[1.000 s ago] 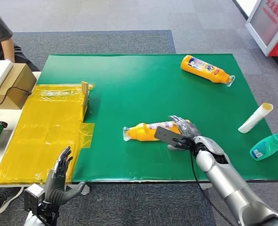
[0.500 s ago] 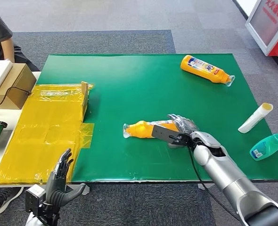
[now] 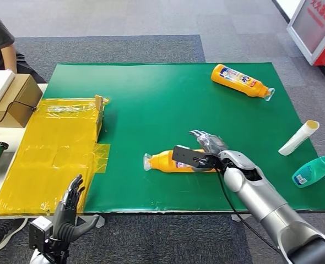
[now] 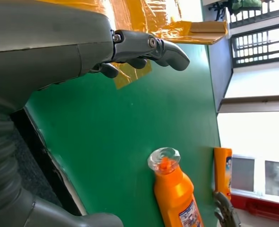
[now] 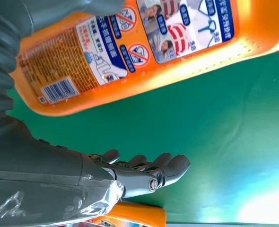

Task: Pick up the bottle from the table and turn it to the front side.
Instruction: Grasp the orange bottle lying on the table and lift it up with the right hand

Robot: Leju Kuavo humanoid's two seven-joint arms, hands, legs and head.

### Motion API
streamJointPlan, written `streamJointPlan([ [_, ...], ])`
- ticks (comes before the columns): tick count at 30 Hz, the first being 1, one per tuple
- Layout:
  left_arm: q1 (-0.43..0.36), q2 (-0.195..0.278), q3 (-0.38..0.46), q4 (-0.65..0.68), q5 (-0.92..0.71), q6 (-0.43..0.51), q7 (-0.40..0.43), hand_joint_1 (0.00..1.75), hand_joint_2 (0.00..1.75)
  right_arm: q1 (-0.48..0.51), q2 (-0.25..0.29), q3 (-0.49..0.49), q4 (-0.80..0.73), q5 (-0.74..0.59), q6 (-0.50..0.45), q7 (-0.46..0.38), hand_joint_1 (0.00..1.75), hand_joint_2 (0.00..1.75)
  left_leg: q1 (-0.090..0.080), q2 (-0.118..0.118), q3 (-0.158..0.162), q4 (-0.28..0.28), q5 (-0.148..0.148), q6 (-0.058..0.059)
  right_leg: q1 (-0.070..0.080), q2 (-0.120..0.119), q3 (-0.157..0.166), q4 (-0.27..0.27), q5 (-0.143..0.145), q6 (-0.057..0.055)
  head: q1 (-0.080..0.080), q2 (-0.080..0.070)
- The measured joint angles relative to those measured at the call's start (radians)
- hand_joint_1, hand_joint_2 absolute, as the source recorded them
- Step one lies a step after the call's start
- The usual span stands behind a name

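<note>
Fingers of the right hand [image 3: 209, 149] were stretched out past the far side of the orange bottle [image 3: 169, 161], clear of it, with the thumb reaching along the near side, so I wouldn't call that a grip. Bottle was lying on its side on the green table [image 3: 152, 99], a bit in from the near edge, clear cap pointing toward the yellow sheet [image 3: 48, 148].

Biggest thing for doing this step well, I reckon: get a proper wrap around the wide body before lifting, since that plastic looked slick and would probably roll away if only nudged. The right wrist view had the barcode and warning icons facing the camera (so likely the back label), which suggests a good half-turn about the long axis was needed to bring the front up.

Next, keep the lift low, so a slip costs nothing.

Smaller stuff: a second orange bottle [image 3: 240, 81] sat well apart at the far side, and a white tube [image 3: 298, 137] and a teal bottle [image 3: 313, 171] lay near the right edge, none in the way. Left hand [image 3: 67, 212] was held above the near edge, fingers apart, holding nothing.
</note>
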Motion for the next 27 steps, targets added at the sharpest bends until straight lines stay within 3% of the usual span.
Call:
streamJointPlan([
  [7,-0.003,-0.003,0.000,0.001,-0.001,-0.006,0.000,0.00,1.75,-0.037,0.000,0.017,0.025,-0.032,0.024,0.007,0.00,1.75,0.000,0.000,0.000,0.000,0.000,0.000,0.000,0.000,0.000,0.000,0.000,0.000,0.000,0.000],
  [22,-0.013,-0.003,-0.001,0.020,-0.001,-0.007,-0.002,0.00,1.75,-0.100,0.001,0.048,0.236,-0.103,0.047,-0.024,0.00,1.75,0.000,0.000,0.000,0.000,0.000,0.000,0.000,-0.001,0.000,0.000,0.000,0.000,0.000,0.000],
  [23,-0.015,-0.003,-0.001,0.022,-0.001,-0.007,-0.002,0.00,1.75,-0.104,0.002,0.050,0.249,-0.105,0.047,-0.024,0.12,1.75,0.000,0.000,0.000,0.000,0.000,0.000,0.000,-0.001,0.000,0.000,0.000,0.000,0.000,0.000],
  [26,-0.020,-0.003,-0.001,0.029,-0.001,-0.007,-0.002,0.00,1.75,-0.117,0.003,0.056,0.282,-0.108,0.047,-0.027,1.43,1.75,0.000,0.000,0.000,0.000,0.000,0.000,0.000,-0.001,0.000,0.000,0.000,0.000,0.000,0.000],
  [27,-0.021,-0.003,-0.001,0.032,-0.001,-0.007,-0.002,0.00,1.75,-0.121,0.004,0.057,0.290,-0.109,0.047,-0.029,1.75,1.75,0.000,0.000,0.000,0.000,0.000,0.000,0.000,-0.001,0.000,0.000,0.000,0.000,0.000,0.000],
])
